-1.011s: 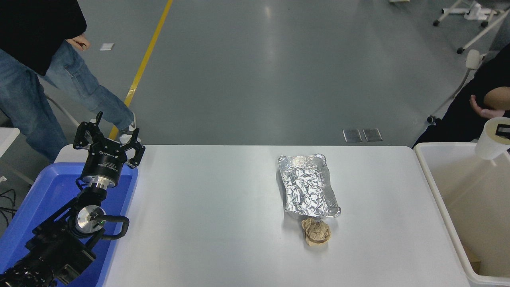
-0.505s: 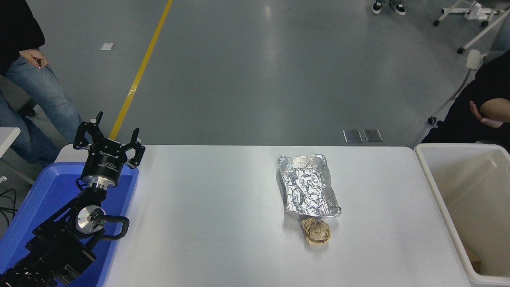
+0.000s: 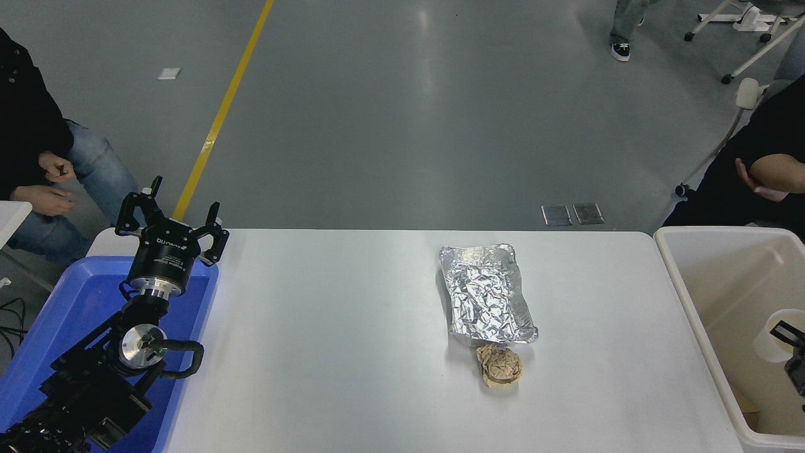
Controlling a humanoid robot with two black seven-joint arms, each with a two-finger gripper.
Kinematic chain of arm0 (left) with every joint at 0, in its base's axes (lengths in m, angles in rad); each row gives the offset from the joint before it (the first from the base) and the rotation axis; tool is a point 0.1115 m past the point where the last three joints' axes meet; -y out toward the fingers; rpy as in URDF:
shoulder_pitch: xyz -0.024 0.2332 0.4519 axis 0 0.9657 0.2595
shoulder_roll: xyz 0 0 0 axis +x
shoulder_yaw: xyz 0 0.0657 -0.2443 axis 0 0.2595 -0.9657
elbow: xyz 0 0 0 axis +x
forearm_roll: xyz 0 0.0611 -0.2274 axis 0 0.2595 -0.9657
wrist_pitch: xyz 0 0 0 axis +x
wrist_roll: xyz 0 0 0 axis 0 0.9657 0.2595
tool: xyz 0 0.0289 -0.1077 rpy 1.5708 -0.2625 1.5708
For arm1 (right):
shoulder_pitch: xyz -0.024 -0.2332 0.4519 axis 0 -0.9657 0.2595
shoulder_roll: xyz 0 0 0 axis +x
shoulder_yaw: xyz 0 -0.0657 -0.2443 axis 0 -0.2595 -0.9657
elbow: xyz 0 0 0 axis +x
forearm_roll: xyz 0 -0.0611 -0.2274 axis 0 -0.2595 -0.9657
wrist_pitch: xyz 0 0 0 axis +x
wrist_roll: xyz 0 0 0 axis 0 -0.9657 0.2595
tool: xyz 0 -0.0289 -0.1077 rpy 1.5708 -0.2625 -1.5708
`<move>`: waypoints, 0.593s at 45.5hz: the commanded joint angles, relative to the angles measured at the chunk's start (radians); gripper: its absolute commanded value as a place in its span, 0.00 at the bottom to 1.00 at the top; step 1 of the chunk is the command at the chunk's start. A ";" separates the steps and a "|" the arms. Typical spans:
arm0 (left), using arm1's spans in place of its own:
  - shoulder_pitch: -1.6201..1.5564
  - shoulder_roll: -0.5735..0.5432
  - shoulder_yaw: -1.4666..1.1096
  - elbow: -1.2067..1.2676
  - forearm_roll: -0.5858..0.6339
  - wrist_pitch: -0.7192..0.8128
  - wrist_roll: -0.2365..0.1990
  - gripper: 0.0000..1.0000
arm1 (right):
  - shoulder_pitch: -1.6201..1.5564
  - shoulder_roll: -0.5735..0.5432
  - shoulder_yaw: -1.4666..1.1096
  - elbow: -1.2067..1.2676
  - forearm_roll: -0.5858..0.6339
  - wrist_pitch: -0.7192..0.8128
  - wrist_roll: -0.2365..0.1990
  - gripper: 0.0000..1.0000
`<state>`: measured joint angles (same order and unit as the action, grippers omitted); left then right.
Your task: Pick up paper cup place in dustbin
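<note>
The white paper cup [image 3: 772, 336] is over the cream dustbin [image 3: 717, 231] at the table's right end, close to the picture's right edge. My right gripper [image 3: 795, 360] shows only as a black piece at that edge, touching the cup's right side. Too little of it is in view to tell whether it grips the cup. My left gripper [image 3: 175, 211] is parked open above the far corner of the blue bin [image 3: 75, 296] at the lower left, holding nothing.
A silver foil tray [image 3: 487, 292] lies right of the table's middle, with a crumpled brown paper ball [image 3: 499, 365] just in front of it. One person sits at the far left [image 3: 38, 157]. Another person's arm [image 3: 773, 173] is behind the dustbin.
One second ago the cup was held high over the dustbin's far right rim. Half a second ago cup and right gripper were out of view. Now both are lower, over the dustbin. The person at left sat down.
</note>
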<state>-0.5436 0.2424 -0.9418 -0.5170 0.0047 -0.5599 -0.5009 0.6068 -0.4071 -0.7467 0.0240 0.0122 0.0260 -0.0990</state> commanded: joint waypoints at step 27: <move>-0.001 0.000 0.000 0.000 0.000 0.000 0.001 0.98 | 0.211 -0.007 -0.085 0.125 0.002 -0.093 0.001 1.00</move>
<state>-0.5439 0.2424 -0.9419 -0.5170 0.0047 -0.5599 -0.5009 0.6771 -0.3800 -0.7545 0.0759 0.0152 -0.0602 -0.0982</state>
